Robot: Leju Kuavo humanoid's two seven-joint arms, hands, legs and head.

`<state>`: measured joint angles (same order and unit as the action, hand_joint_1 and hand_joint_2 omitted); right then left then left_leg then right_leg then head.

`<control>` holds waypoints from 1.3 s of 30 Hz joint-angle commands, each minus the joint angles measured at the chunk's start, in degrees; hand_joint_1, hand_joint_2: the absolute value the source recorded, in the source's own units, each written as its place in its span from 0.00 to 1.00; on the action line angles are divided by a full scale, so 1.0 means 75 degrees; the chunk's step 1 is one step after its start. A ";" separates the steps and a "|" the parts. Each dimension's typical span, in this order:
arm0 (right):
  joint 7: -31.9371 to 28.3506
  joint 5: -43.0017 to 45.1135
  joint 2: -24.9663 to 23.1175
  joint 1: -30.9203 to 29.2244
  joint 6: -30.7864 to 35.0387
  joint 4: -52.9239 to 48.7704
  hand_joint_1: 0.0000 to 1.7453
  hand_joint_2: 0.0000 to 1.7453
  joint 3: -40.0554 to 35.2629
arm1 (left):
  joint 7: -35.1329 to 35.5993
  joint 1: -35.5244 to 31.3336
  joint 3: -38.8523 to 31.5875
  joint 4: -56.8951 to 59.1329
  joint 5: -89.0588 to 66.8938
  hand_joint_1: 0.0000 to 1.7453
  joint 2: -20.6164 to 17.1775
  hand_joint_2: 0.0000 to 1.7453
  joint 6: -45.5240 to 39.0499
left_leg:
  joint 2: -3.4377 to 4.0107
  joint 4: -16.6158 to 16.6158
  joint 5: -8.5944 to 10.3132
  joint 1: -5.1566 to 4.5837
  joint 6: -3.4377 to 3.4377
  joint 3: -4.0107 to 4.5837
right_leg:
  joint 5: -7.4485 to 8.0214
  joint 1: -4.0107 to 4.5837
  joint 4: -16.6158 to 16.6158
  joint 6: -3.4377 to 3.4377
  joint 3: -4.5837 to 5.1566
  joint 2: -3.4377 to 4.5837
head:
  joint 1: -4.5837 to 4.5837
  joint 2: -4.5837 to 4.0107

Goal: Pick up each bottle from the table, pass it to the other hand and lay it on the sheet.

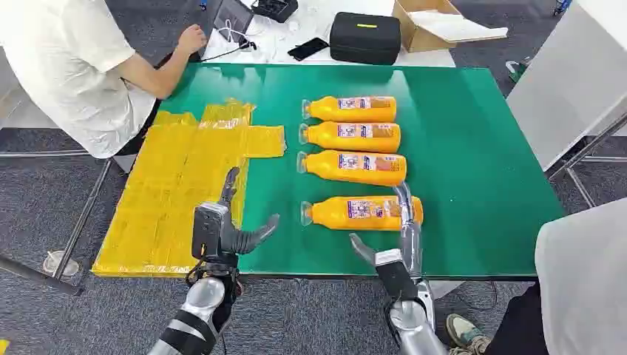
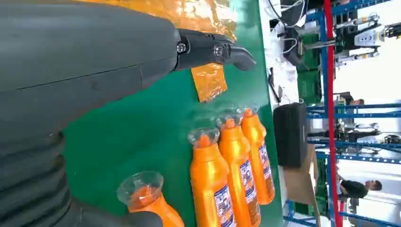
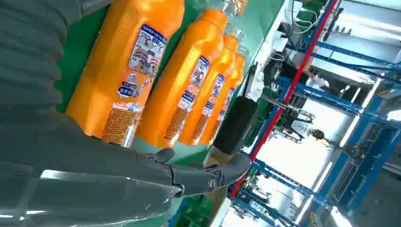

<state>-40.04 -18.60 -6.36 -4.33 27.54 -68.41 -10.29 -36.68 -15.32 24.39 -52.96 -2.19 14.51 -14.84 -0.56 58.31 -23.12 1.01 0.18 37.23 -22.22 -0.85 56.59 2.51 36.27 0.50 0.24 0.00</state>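
Looking down, you see four orange bottles lying in a column mid-table, the nearest bottle close to the near edge. Your right hand hovers by its base, fingers spread, empty. Your left hand is spread wide beside the yellow sheet.

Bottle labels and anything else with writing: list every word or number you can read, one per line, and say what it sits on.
Bottle labels: blue and white, with small pictures and Chinese print; too small and blurred to read.
Lower label strips: fine print, unreadable.
Labels on the four bottles in the head view: too small to read.
Black case: yellow strip, no readable text.
Cardboard box: no readable text.
Nothing can be quoted.
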 commanded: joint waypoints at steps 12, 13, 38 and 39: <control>0.0006 0.0249 0.0028 0.0528 0.0214 -0.0762 0.00 1.00 -0.0158 | -0.0128 0.0693 0.0594 -0.0919 0.0055 0.00 -0.0450 1.00 -0.0027 | 0.0009 -0.0003 -0.0015 -0.0002 0.0000 -0.0019 | -0.0009 0.0000 -0.0001 -0.0009 -0.0017 0.0002 | 0.0003 0.0000; 0.0006 0.0249 0.0028 0.0528 0.0214 -0.0762 0.00 1.00 -0.0158 | -0.0128 0.0693 0.0594 -0.0919 0.0055 0.00 -0.0450 1.00 -0.0027 | 0.0014 -0.0003 -0.0022 -0.0002 0.0002 -0.0034 | -0.0015 0.0002 -0.0001 -0.0014 -0.0031 0.0003 | 0.0000 0.0000; 0.1578 -0.3882 0.1810 -0.1365 0.1049 0.1683 0.00 1.00 -0.0489 | 0.0037 0.0295 0.1041 -0.0639 0.0257 0.00 -0.0276 1.00 0.0197 | 0.0009 -0.0009 -0.0004 -0.0025 0.0022 -0.0045 | -0.0004 -0.0018 -0.0010 -0.0002 -0.0045 -0.0004 | 0.0003 0.0000; 0.1587 -0.3881 0.1811 -0.1416 0.1041 0.1681 0.00 1.00 -0.0482 | 0.0038 0.0289 0.1041 -0.0641 0.0257 0.00 -0.0271 1.00 0.0195 | 0.0012 -0.0006 -0.0009 -0.0025 0.0023 -0.0050 | -0.0007 -0.0017 -0.0008 -0.0003 -0.0049 -0.0002 | 0.0000 0.0000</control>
<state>-29.90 -46.01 4.92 -10.10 36.76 -63.03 -12.37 -36.65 -10.86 29.99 -61.07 -0.98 13.25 -13.81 -0.56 58.31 -23.04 0.85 0.32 37.23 -22.15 -0.99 56.58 2.61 36.26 0.49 0.24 0.00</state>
